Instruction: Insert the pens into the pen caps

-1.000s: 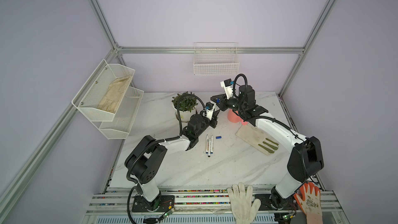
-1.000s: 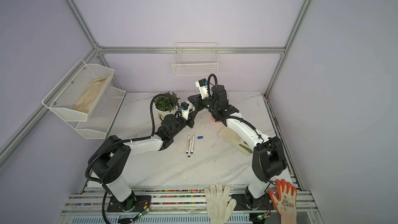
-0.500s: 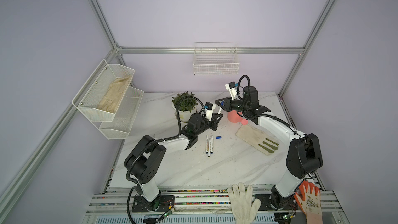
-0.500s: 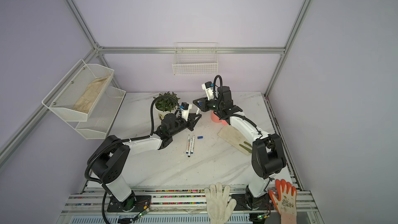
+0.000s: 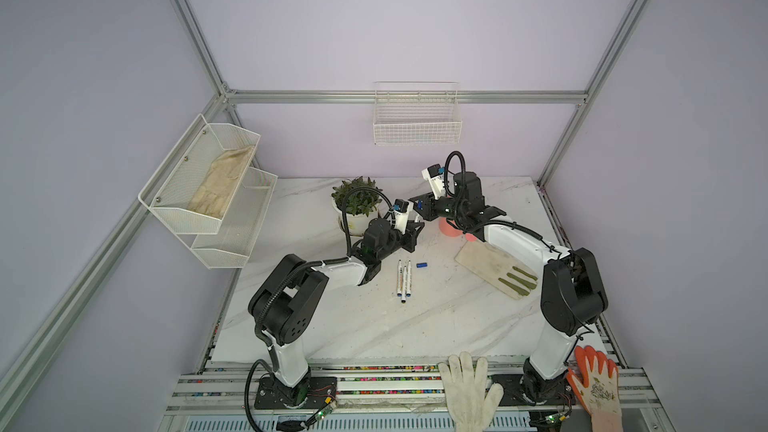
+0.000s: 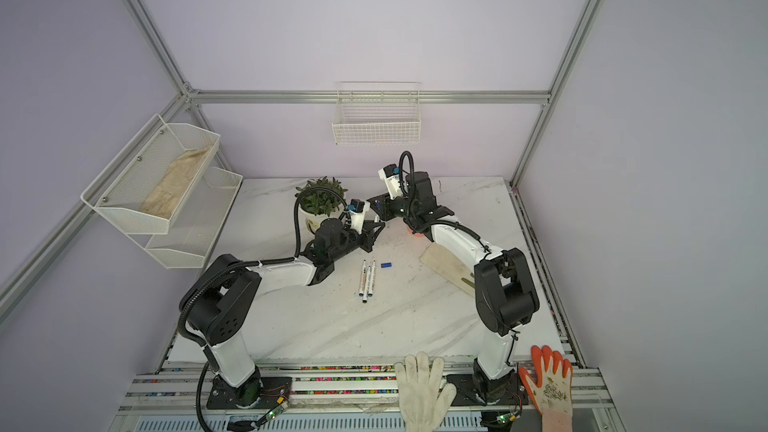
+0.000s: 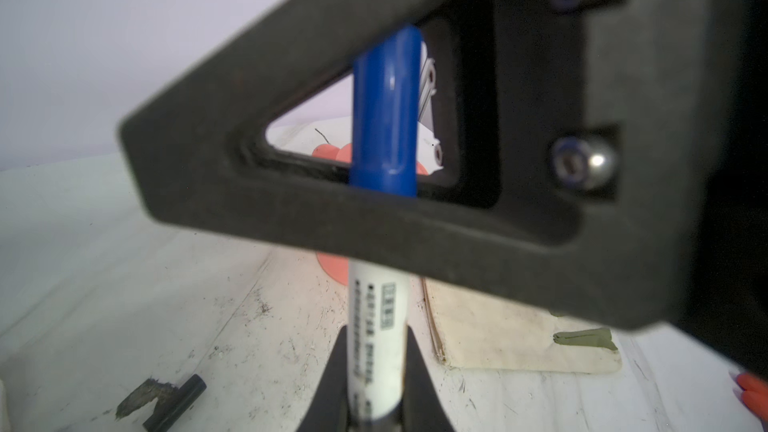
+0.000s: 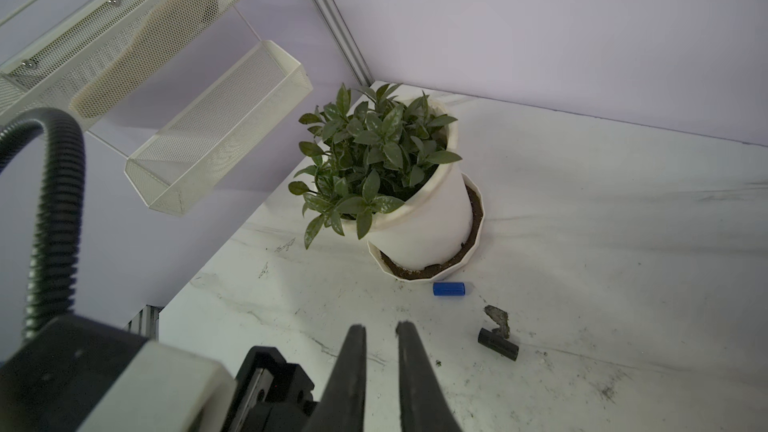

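I had a slim white pen (image 7: 376, 326) with black print on its barrel clamped in the left pincer (image 7: 374, 351). Its far end ran into a glossy blue cap (image 7: 384, 118). I saw that cap only through the triangular frame of a right pincer (image 8: 380, 328) finger, which hid the join. The right pincer's jaws stood nearly together, and I could not tell whether they pinched the cap.

In both top views, 3 more pens (image 5: 403, 281) lay side by side on the tabletop (image 5: 415, 326), just below the middle of the frame. A loose blue cap (image 5: 422, 265) sat just to their right.

Only the right wrist view showed a second loose blue cap (image 8: 449, 289) just beside the saucer (image 8: 477, 234). A black cap (image 8: 498, 344) lay near it, next to a dark scrap (image 8: 496, 317). In the top views the left arm covered that patch.

The white pot (image 8: 428, 222) held a leafy green plant (image 8: 365, 151) and stood in the saucer, which had soil around its edge. At the left of the top views, the mesh shelf (image 5: 232, 135) held a pale cloth (image 5: 220, 184) in its upper tier.
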Available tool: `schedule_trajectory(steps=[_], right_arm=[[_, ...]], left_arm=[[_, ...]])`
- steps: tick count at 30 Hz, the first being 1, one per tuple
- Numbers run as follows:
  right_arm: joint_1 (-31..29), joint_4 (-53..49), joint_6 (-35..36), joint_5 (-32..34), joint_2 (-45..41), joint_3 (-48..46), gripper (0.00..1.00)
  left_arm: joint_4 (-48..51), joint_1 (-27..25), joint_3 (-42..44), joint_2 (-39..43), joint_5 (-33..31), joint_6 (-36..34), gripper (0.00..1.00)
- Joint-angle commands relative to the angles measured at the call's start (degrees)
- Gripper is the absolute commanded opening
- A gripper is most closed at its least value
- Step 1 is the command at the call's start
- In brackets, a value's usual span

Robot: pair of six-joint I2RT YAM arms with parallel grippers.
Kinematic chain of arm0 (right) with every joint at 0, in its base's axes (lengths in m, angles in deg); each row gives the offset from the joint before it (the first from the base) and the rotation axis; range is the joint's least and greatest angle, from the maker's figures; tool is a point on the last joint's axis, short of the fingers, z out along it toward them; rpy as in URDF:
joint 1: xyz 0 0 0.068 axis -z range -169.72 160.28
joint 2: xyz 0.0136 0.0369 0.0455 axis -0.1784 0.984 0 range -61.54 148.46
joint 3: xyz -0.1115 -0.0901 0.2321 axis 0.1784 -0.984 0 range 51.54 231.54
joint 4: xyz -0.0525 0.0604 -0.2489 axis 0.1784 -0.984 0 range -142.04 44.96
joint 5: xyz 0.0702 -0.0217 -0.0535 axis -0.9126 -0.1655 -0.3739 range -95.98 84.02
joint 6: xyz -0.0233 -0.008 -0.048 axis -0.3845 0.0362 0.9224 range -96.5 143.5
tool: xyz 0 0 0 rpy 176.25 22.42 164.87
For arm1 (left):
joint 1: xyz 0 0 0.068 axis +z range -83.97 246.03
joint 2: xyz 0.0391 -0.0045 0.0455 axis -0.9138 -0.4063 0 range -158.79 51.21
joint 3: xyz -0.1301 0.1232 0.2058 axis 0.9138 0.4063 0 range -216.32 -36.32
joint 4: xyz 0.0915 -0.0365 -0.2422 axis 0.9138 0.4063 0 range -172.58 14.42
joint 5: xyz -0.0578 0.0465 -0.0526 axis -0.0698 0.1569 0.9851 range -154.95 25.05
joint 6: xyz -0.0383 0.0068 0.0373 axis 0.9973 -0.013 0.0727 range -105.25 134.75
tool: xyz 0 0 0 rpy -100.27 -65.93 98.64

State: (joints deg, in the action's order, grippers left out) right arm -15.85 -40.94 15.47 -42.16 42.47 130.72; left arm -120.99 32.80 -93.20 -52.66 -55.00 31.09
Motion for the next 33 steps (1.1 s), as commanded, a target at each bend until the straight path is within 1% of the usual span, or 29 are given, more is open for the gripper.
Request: schedule_trajectory(steps=[1,3,5,7,8,11,14,19,23,27,29,30,33], right_arm=[[-4.10,-29.67,2.44,-10.79,2.83,-7.48,0.00],[-2.76,-28.51,2.22,-11.58,1.90,-7.45,0.00],[0.00,-24.69,-0.27,-13.87,0.25,-8.13,0.00],[2.41,-20.26,-3.23,-16.27,-1.67,-9.10,0.00],[3.06,-19.61,-3.55,-16.81,-2.17,-8.91,0.00],[3.41,-18.78,-3.74,-17.25,-3.47,-8.16,0.00],[3.41,-15.99,-5.76,-17.81,-4.79,-8.19,0.00],[3.39,-10.35,-10.34,-18.67,-7.04,-7.42,0.00],[3.41,-9.69,-10.82,-18.10,-8.09,-5.03,0.00],[3.38,-9.52,-10.68,-18.14,-8.13,-2.29,0.00],[3.39,-9.69,-10.76,-17.89,-7.90,-0.95,0.04],[3.44,-9.91,-10.68,-17.71,-7.81,-0.22,0.08],[3.47,-10.27,-10.56,-16.34,-7.68,1.65,0.31]], left_arm=[[-31.83,11.17,-31.30,5.70,-22.95,4.32,0.00],[-29.99,11.23,-28.85,6.92,-20.37,3.12,0.00],[-27.08,11.02,-24.62,8.42,-16.17,2.69,0.00],[-24.36,10.15,-19.14,9.92,-12.88,2.88,0.00],[-23.85,9.39,-16.09,10.53,-12.36,2.46,0.00],[-23.02,5.66,-6.63,12.26,-12.66,-2.24,0.00],[-22.17,1.08,0.09,12.49,-13.52,-5.25,0.00],[-21.72,-4.60,7.97,11.04,-13.35,-2.80,0.00],[-22.13,-7.11,12.07,8.50,-12.58,-1.33,0.00],[-22.52,-8.94,14.28,5.04,-10.91,-1.60,0.00],[-23.17,-9.27,14.96,3.38,-10.15,-0.92,0.00],[-23.19,-9.46,15.20,2.61,-9.78,-0.94,0.00],[-23.58,-9.65,15.68,1.16,-9.10,-0.50,0.00]])
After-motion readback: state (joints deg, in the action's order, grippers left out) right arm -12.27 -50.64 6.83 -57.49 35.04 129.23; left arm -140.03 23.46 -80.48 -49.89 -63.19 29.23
